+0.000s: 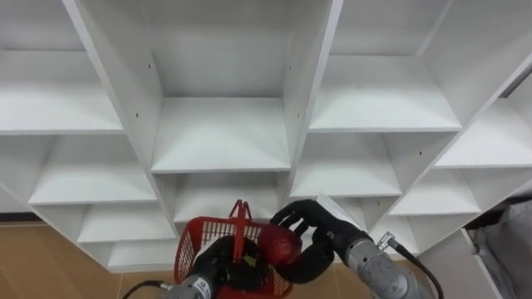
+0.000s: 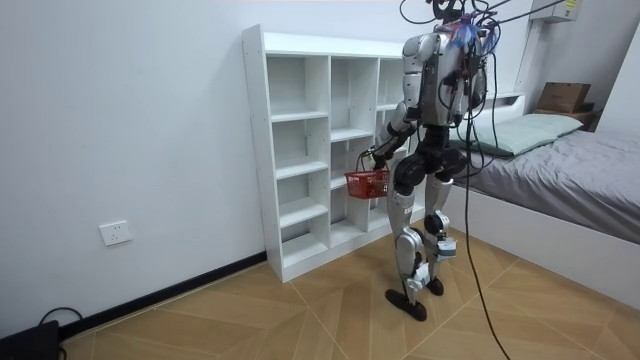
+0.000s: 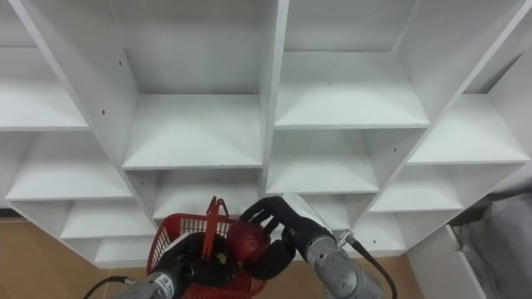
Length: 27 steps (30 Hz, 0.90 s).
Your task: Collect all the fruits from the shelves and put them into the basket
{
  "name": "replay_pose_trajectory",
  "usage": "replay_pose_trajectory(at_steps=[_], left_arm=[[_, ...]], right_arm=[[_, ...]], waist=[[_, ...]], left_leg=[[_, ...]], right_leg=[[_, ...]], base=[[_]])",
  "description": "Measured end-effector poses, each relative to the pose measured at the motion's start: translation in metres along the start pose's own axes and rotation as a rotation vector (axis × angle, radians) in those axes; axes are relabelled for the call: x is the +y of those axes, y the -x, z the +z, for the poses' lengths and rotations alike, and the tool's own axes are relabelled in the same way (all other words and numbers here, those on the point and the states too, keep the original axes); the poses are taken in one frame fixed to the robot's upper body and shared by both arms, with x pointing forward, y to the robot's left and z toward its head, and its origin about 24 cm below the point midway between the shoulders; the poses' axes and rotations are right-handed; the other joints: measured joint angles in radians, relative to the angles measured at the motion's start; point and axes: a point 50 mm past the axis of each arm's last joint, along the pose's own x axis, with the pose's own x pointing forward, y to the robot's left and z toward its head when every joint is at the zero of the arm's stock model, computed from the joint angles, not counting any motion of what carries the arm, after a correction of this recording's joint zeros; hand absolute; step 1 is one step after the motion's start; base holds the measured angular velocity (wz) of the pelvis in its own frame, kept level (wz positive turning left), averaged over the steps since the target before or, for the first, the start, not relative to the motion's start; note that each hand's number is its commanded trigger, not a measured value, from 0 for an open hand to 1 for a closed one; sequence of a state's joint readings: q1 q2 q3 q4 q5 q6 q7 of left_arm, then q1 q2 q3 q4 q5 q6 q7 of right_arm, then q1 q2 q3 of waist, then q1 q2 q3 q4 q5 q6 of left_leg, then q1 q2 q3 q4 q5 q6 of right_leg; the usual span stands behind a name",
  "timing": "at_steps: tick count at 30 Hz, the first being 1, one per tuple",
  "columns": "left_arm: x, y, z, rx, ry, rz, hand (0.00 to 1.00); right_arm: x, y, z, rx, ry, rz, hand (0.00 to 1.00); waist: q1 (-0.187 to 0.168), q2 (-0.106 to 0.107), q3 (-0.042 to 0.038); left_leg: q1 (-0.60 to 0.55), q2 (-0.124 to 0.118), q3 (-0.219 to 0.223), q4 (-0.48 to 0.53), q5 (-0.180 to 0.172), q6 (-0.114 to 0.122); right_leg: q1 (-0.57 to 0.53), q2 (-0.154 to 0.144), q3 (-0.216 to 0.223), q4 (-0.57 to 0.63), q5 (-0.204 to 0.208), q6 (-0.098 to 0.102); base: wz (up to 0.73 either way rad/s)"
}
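1. Right hand (image 1: 312, 237) is pictured curled round a red fruit (image 1: 281, 244), which is held just above the open red basket (image 1: 189, 242). The basket's handle (image 1: 241, 218) is gripped by the left hand (image 1: 218, 262), whose fingers are closed about it.
2. The fruit (round and glossy, its kind not told for certain) is judged firm and fairly light, yet smooth enough to slip. It is best cupped from the sides, as it is here, and let go low inside the basket so that it is not bruised.
3. The basket is judged to be light, stiff plastic mesh that is apt to swing from its thin handle. It is best taken at the handle's middle.
4. The white closet (image 1: 220, 137) is faced squarely by the robot. Its boards are flat and smooth, and its compartments are split by upright panels.
5. In the room view the robot is shown standing upright before the closet on a wood floor (image 2: 300, 320). A bed (image 2: 560, 170) is set on the room view's right and a wall socket (image 2: 116, 233) on its left.
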<state>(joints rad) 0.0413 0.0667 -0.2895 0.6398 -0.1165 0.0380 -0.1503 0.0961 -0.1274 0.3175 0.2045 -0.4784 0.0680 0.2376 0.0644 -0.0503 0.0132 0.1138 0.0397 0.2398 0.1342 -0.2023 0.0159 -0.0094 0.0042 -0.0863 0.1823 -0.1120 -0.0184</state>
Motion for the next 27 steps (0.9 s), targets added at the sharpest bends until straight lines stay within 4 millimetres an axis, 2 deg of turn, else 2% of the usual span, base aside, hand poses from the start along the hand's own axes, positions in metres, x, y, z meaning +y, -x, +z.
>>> replay_pose_trajectory(at_steps=[7,18,19,20,21,27], left_arm=[[-0.0011,-0.0001,-0.0003,0.002,-0.006,-0.005,1.00],[-0.0010,0.0001,0.0020,-0.008,-0.011,-0.009,1.00],[-0.0012,0.0001,0.0021,-0.008,-0.011,-0.014,1.00],[-0.0014,0.0001,0.0021,-0.008,-0.011,-0.017,1.00],[-0.0015,0.0001,0.0020,-0.008,-0.011,-0.018,1.00],[-0.0020,0.0000,0.0021,-0.008,-0.011,-0.022,1.00]], right_arm=[[0.0021,-0.0011,-0.0048,0.021,0.007,0.000,1.00],[0.0004,-0.0033,-0.0010,0.013,0.043,-0.015,1.00],[0.0003,-0.0033,-0.0012,0.013,0.043,-0.017,0.93],[0.0003,-0.0033,-0.0012,0.013,0.043,-0.018,0.42],[0.0002,-0.0034,-0.0012,0.013,0.044,-0.018,0.01],[-0.0004,-0.0071,-0.0020,0.023,0.055,-0.020,0.00]], waist=[[0.001,0.000,0.0000],[0.009,0.000,0.0000],[0.012,0.000,-0.0001],[0.014,0.000,-0.0001],[0.016,0.000,0.0000],[0.021,-0.003,-0.0001]], left_leg=[[-0.001,0.000,-0.001,-0.001,0.000,0.000],[0.000,0.000,-0.015,-0.001,0.000,0.000],[0.000,0.000,-0.019,-0.001,0.000,0.000],[-0.001,0.000,-0.021,-0.001,0.000,0.000],[-0.001,0.000,-0.022,-0.001,0.000,0.000],[-0.001,-0.001,-0.026,0.000,0.000,0.000]], right_leg=[[0.000,0.000,-0.006,0.000,0.000,0.000],[0.011,-0.002,-0.024,-0.011,0.000,0.000],[0.013,-0.002,-0.025,-0.012,0.000,0.000],[0.013,-0.002,-0.026,-0.013,0.000,0.000],[0.013,-0.003,-0.026,-0.013,0.000,0.000],[0.015,-0.005,-0.028,-0.015,-0.001,0.000]], base=[[0.00],[0.04],[0.07],[0.06],[0.00],[0.00]])
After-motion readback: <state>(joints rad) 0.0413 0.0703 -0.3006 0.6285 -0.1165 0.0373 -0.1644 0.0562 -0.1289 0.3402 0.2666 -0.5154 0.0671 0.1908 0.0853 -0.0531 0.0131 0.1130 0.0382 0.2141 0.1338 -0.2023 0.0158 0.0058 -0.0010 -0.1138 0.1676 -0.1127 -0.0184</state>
